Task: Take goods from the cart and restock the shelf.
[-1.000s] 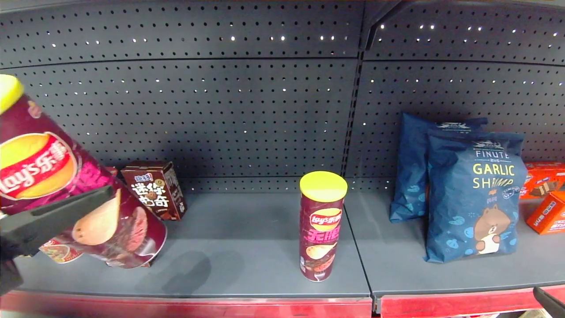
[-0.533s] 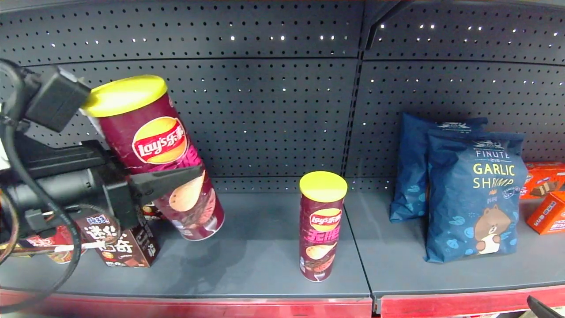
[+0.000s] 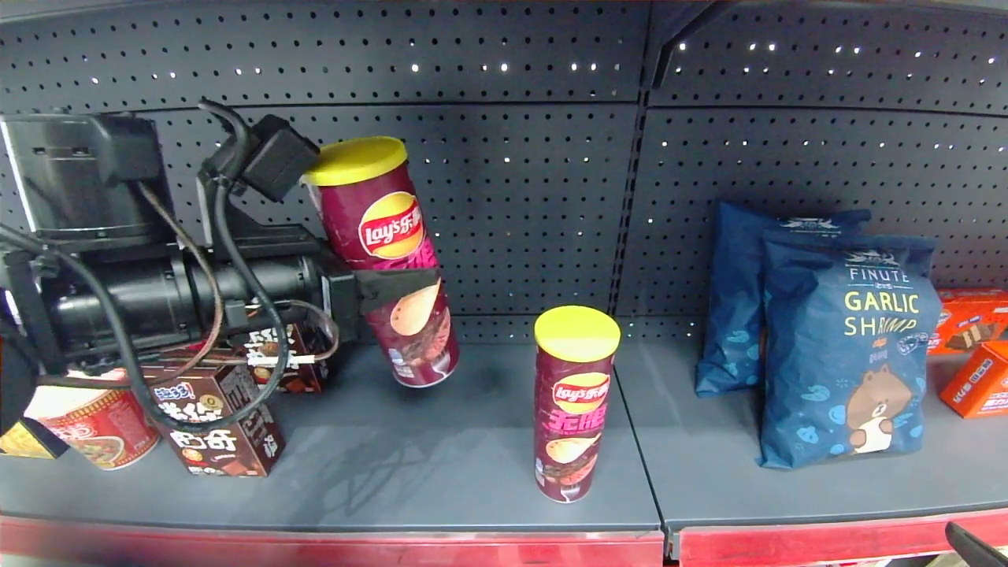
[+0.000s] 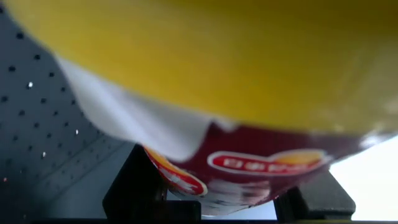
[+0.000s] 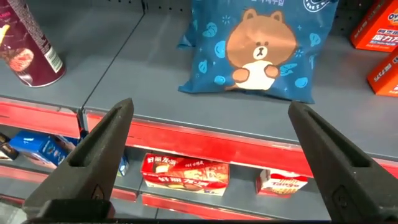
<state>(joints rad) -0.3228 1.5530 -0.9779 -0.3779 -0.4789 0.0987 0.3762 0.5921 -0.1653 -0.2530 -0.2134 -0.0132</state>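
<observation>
My left gripper is shut on a maroon chip can with a yellow lid. It holds the can tilted, just above the grey shelf, left of the middle. In the left wrist view the same can sits between the dark fingers. A second, matching chip can stands upright on the shelf to the right of the held one, and its base shows in the right wrist view. My right gripper is open, low in front of the shelf's red edge.
Brown snack boxes and a red cup stand at the shelf's left, under my left arm. Blue snack bags lean at the right, with orange boxes beyond. Bare shelf lies between the two cans. Lower shelves hold boxes.
My left arm has carried the held chip can from the left edge rightward and deeper over the shelf, toward the standing can. The snack boxes have stayed in sight behind it.
</observation>
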